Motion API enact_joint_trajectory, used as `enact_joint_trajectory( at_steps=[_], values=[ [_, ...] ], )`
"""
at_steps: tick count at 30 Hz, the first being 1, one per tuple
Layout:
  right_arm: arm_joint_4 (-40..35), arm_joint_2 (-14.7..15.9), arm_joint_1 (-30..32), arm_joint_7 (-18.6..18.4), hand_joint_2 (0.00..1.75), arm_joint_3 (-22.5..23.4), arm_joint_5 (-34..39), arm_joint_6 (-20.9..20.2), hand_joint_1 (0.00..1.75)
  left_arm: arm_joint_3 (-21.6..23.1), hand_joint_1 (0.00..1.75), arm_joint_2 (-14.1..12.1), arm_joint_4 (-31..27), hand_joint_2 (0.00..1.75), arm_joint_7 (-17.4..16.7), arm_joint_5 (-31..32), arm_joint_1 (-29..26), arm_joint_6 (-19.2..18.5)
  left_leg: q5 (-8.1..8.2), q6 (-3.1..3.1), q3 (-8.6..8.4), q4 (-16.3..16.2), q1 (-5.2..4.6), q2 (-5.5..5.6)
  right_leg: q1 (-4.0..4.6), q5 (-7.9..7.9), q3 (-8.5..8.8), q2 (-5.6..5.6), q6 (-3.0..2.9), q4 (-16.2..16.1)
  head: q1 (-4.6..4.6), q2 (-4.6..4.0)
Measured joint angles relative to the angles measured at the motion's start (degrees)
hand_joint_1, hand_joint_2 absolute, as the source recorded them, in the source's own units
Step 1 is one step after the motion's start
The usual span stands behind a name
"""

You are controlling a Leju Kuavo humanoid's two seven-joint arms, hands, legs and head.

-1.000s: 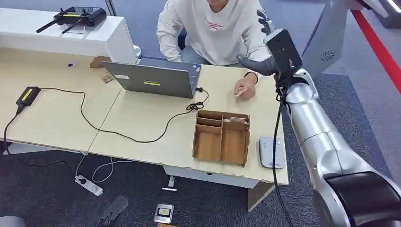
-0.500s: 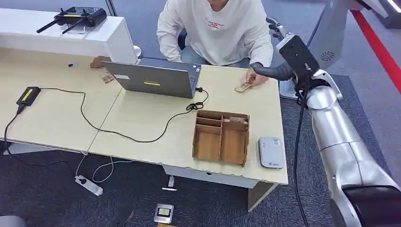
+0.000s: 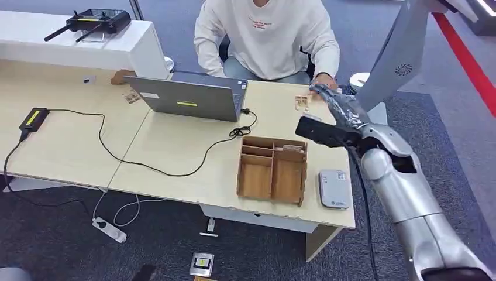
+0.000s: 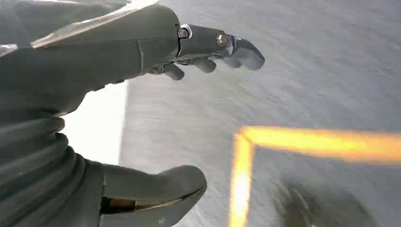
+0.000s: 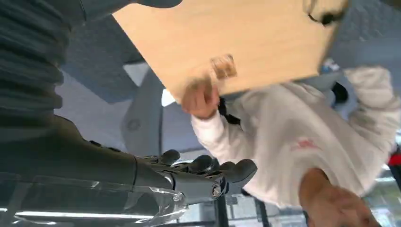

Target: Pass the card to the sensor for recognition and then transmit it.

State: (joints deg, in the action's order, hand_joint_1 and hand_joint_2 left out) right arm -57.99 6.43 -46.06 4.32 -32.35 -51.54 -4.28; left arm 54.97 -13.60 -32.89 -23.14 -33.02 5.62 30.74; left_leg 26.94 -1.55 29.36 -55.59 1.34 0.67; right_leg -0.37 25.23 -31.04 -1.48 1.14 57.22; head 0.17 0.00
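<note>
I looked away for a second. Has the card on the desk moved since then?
Yes. The card has slid along the desk towards its far edge; it sat level with the laptop's front corner, under the person's hand.

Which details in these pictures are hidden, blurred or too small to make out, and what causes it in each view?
- Card: its print is too small in the head view and blurred in the right wrist view.
- Right hand: in the head view its fingertips merge with the person's hand, so contact cannot be told.
- Sensor: its markings are too small.
- Floor under the left hand: motion blur hides the dark shape at the edge.
</note>
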Motion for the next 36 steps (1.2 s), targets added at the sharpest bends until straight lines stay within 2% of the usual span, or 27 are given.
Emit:
enact_joint_trajectory(
  at_steps=[1, 2, 5, 8, 10, 11, 13, 17, 24, 26, 28, 32, 36],
  values=[
    [-1.17, 0.04, 1.67, -0.93, 1.75, -0.11, -1.04, -0.52, 0.0, -0.22, 0.0, -1.69, -3.56, 1.75, -2.43, 0.93, -0.83, 1.75, -0.01, 0.0, 0.05, 0.0, 0.0, 0.01, 0.0, 0.01, -0.04, 0.03, -0.01, 0.0, 0.09, 0.0],
    [-1.96, 0.15, 2.93, -1.26, 1.75, -0.24, -1.92, -1.25, 0.0, -0.37, 0.0, -3.05, -5.9, 1.75, -2.47, 1.76, -1.45, 1.72, -0.01, 0.0, 0.09, 0.01, -0.01, 0.05, -0.01, 0.02, -0.06, 0.08, -0.02, 0.0, 0.05, 0.0],
    [-3.73, 0.02, 5.15, -1.26, 1.75, -0.59, -3.3, -1.03, 0.0, -0.76, 0.0, -5.72, -11.41, 1.75, 0.48, 3.36, -2.36, -0.43, -0.02, 0.0, 0.11, 0.05, 0.0, 0.14, 0.0, 0.03, -0.02, 0.11, -0.02, 0.02, 0.09, 0.0],
    [-5.55, 0.04, 6.02, -1.06, 1.75, -0.59, -4.06, -2.32, 0.0, -1.86, 0.0, -7.4, -15.55, 1.75, 1.25, 5.18, -3.13, -0.47, -0.02, 0.0, 0.09, 0.04, -0.03, 0.06, -0.02, 0.01, -0.02, 0.08, -0.03, 0.02, 0.07, 0.0],
    [-6.05, 0.61, 5.58, 0.53, 1.75, -0.55, -3.45, -3.02, 0.0, -3.3, 0.0, -7.95, -15.57, 1.75, 5.82, 4.89, -3.59, -1.26, -0.05, 0.04, 0.1, 0.02, -0.08, 0.08, -0.06, 0.0, -0.04, 0.09, -0.02, 0.02, 0.07, 0.0],
    [-6.14, 0.94, 5.12, 1.1, 1.75, -0.44, -3.25, -3.12, 0.0, -4.2, 0.0, -7.99, -15.5, 1.75, 7.88, 4.65, -3.74, -1.32, -0.06, 0.05, 0.1, 0.01, -0.09, 0.09, -0.08, -0.01, -0.04, 0.1, -0.01, 0.02, 0.09, 0.0],
    [-6.49, 1.18, 4.77, 1.1, 1.75, -0.24, -3.23, -3.02, 0.0, -6.08, 0.0, -7.6, -15.33, 1.75, 9.86, 4.61, -3.93, -0.21, -0.06, 0.05, 0.09, 0.0, -0.08, 0.11, -0.07, -0.01, 0.03, 0.13, -0.01, 0.01, 0.11, 0.0],
    [-6.92, 2.21, 4.76, 2.61, 1.75, 0.37, -3.65, -3.32, 0.0, -9.58, 0.0, -6.94, -14.93, 1.75, 9.11, 7.47, -4.48, -0.5, -0.05, 0.05, 0.1, -0.01, -0.09, 0.09, -0.09, -0.03, -0.01, 0.1, 0.0, 0.01, 0.09, 0.0],
    [-6.92, 3.41, 4.4, 3.17, 1.75, 0.7, -3.65, -3.32, 0.0, -13.68, 0.0, -6.16, -13.64, 1.75, 9.39, 7.93, -4.7, -1.3, -0.05, 0.05, 0.11, -0.01, -0.08, 0.12, -0.07, -0.03, -0.01, 0.11, -0.01, 0.01, 0.09, 0.0],
    [-6.99, 3.43, 4.44, 3.04, 1.75, 0.72, -3.8, -3.08, 0.0, -14.68, 0.0, -5.92, -13.6, 1.75, 10.51, 8.58, -4.99, -1.0, -0.05, 0.05, 0.11, 0.0, -0.08, 0.12, -0.07, -0.03, 0.0, 0.11, -0.01, 0.01, 0.09, 0.0],
    [-7.67, 3.24, 4.5, 2.02, 1.75, 0.72, -4.08, -3.25, 0.0, -16.34, 0.0, -5.7, -14.32, 1.75, 9.88, 11.05, -5.83, -0.52, -0.05, 0.05, 0.11, 0.0, -0.08, 0.07, -0.07, -0.03, -0.01, 0.1, -0.01, 0.02, 0.09, 0.0],
    [-8.67, 2.67, 4.49, 0.18, 1.75, 0.96, -3.95, -4.15, 0.0, -20.47, 0.0, -5.39, -16.97, 1.75, 4.92, 20.18, -8.27, -2.59, -0.05, 0.05, 0.12, 0.0, -0.08, 0.09, -0.07, -0.02, -0.06, 0.1, -0.01, 0.01, 0.09, 0.0],
    [-8.5, 3.26, 4.15, 2.76, 1.75, 1.12, -3.62, -4.33, 0.0, -25.15, 0.0, -4.67, -16.29, 1.75, 6.75, 26.7, -8.36, -6.26, -0.05, 0.05, 0.16, 0.0, -0.08, 0.16, -0.08, -0.02, -0.04, 0.16, -0.01, 0.01, 0.09, 0.0]
  ],
)
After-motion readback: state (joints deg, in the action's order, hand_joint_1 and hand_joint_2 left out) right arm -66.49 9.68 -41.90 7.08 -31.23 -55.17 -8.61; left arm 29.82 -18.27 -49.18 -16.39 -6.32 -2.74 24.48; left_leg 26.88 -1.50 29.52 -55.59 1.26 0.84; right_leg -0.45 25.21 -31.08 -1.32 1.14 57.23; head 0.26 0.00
